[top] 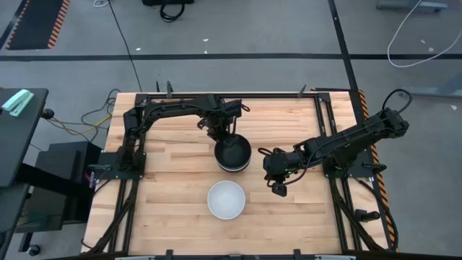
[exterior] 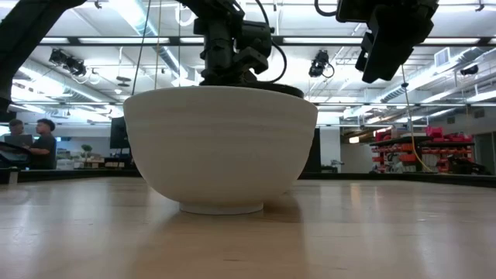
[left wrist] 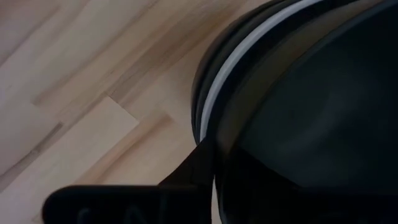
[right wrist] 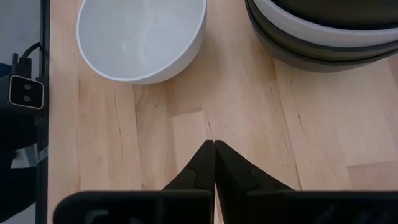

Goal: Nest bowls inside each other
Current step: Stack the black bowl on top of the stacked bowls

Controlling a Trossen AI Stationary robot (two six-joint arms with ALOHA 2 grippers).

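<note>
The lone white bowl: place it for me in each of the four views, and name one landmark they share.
High view: the lone white bowl sits at centre, near the table's front edge.
Low view: it fills the centre.
Left wrist view: not in it.
Right wrist view: upper left.
Shared landmark: the stack of nested bowls beside it, with the left gripper at its rim.

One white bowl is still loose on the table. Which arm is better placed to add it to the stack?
Probably the right. The right gripper hangs free, fingers shut, beside the loose white bowl. The left gripper is at the rim of the stack, so it looks occupied.
</note>
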